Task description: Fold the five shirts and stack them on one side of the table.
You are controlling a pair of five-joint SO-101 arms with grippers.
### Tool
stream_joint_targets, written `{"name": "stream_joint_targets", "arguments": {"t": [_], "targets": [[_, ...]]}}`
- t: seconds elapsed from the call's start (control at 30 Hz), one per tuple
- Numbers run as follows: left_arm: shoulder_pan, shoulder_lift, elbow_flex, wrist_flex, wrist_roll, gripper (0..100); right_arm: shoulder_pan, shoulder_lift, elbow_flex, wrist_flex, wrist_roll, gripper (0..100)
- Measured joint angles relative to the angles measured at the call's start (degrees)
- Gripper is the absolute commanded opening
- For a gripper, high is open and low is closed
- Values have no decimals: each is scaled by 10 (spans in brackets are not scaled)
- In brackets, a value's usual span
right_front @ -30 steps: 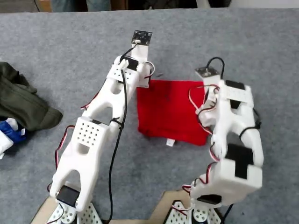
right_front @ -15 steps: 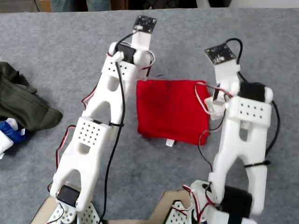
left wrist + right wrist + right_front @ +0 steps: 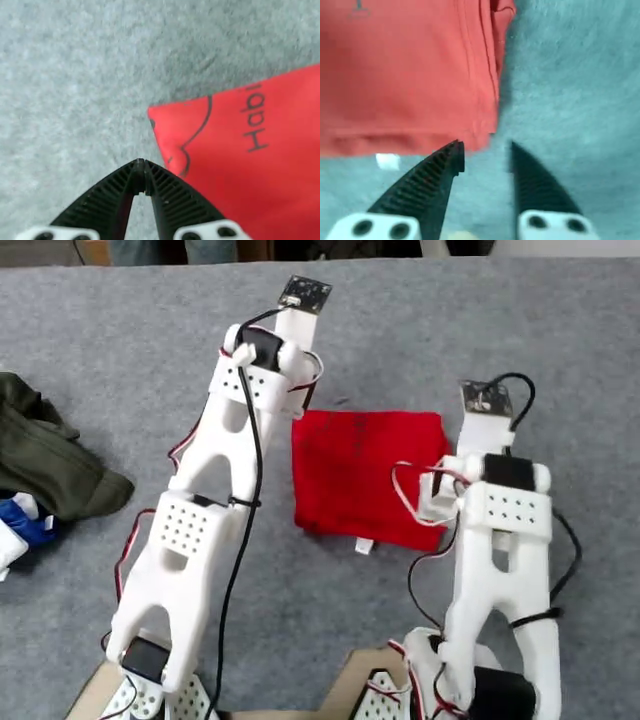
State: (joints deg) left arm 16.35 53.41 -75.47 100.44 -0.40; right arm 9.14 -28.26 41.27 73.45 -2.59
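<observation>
Red shirt (image 3: 365, 475) folded square, lying flat mid-table (image 3: 560, 350). Left claw (image 3: 140, 175) clenched on nothing, tips over bare table just off the shirt's far left corner. Right claw (image 3: 485, 150) released, jaws apart, at the shirt's near right corner, not gripping it. Olive shirt (image 3: 45, 460) bunched at the table's left edge, blue cloth (image 3: 25, 522) and white cloth (image 3: 8, 545) touching it.

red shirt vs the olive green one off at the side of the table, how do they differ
The red shirt is folded into a flat, neat rectangle, while the olive green shirt lies crumpled in a heap. The red shirt is bright and sits mid-table. The olive green shirt is dark and lies at the edge of the high view. Both rest on the grey table.
</observation>
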Motion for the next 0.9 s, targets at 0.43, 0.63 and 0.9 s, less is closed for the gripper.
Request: {"name": "stream_joint_targets", "arguments": {"t": [0.43,0.63,0.9], "targets": [[1,-108,181,0,0,28,-57,157,23,-93,-263,413],[-14,-228,288,-1,2,28,-57,185,-7,-94,-267,412],[-62,-450,654,-174,-20,29,-60,185,-22,-97,-289,411]]}}
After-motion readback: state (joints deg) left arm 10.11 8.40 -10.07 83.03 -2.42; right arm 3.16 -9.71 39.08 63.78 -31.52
